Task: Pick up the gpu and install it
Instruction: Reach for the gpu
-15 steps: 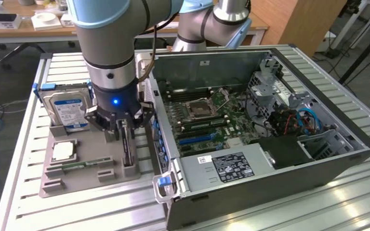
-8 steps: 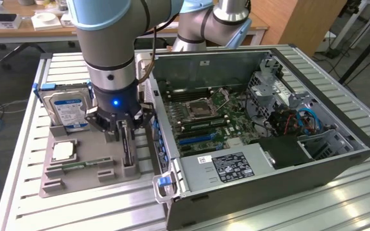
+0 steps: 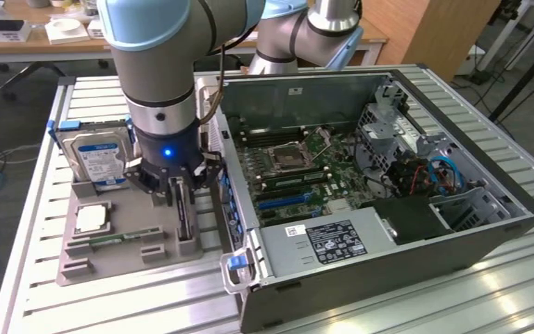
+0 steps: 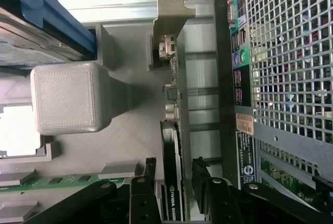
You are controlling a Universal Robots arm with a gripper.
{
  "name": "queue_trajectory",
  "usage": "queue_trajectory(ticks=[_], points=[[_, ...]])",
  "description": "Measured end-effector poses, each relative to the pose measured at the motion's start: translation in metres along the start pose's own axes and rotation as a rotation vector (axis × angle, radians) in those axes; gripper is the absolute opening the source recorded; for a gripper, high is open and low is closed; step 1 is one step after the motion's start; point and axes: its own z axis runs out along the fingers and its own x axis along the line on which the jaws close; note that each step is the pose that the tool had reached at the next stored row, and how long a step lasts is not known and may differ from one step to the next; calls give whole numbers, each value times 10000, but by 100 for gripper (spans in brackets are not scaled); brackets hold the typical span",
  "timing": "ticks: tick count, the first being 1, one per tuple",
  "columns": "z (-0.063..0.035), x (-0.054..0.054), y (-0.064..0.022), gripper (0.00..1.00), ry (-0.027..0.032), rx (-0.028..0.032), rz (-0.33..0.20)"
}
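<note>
The exterior view shows the open computer case point(image 3: 388, 278) lying on its side with the motherboard point(image 3: 295, 167) inside. On that view's left, a grey tray point(image 3: 119, 261) holds a hard drive point(image 3: 95, 156), a processor point(image 3: 92, 219), a memory stick point(image 3: 109, 240) and the gpu point(image 3: 185, 212), which stands on edge. The wrist view shows the gripper point(image 4: 174, 164) open. Its fingers point(image 4: 148, 182) straddle the gpu point(image 4: 170, 146) without clamping it. The card's metal bracket point(image 4: 171, 13) sits near the case's back grille point(image 4: 291, 52).
</note>
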Motion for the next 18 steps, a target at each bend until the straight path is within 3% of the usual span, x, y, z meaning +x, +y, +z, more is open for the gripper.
queue_trajectory(ticks=[18], points=[[22,2,39,41,6,-12,-214]])
